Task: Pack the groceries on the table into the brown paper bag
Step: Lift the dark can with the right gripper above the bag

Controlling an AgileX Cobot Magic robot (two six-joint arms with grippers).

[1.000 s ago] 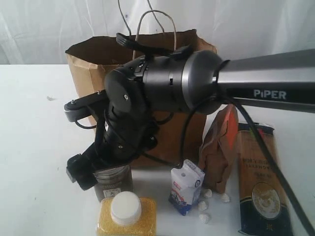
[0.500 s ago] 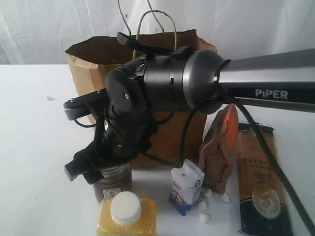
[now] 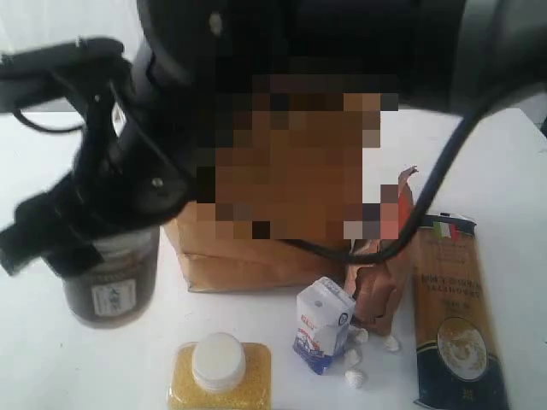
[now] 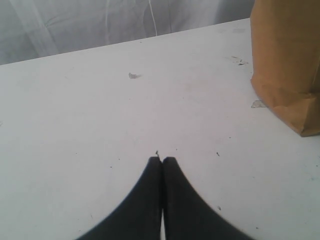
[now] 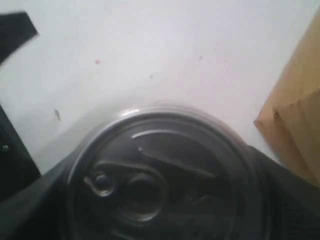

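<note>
My right gripper (image 3: 90, 243) is shut on the dark pull-tab can (image 3: 111, 286) and holds it off the table (image 3: 34, 359), left of the brown paper bag (image 3: 248, 256). From the right wrist the can's lid (image 5: 160, 175) fills the space between the fingers (image 5: 22, 205). The yellow white-capped bottle (image 3: 220, 374), the white-blue carton (image 3: 322, 325), the brown-orange pouch (image 3: 383, 282) and the spaghetti pack (image 3: 453, 329) stand or lie in front of the bag. My left gripper (image 4: 162, 161) is shut and empty over bare table, with the bag (image 4: 287, 65) off to one side. The gold-lidded jar is out of view.
The right arm's dark body (image 3: 299, 51) fills the upper part of the exterior view and hides the bag's mouth. A few small white lumps (image 3: 352, 366) lie by the carton. A white curtain (image 4: 100, 20) backs the table.
The right gripper has risen with the can, leaving the tabletop and coming up and leftward, nearer the camera. The arm now covers most of the bag. The other groceries have not moved.
</note>
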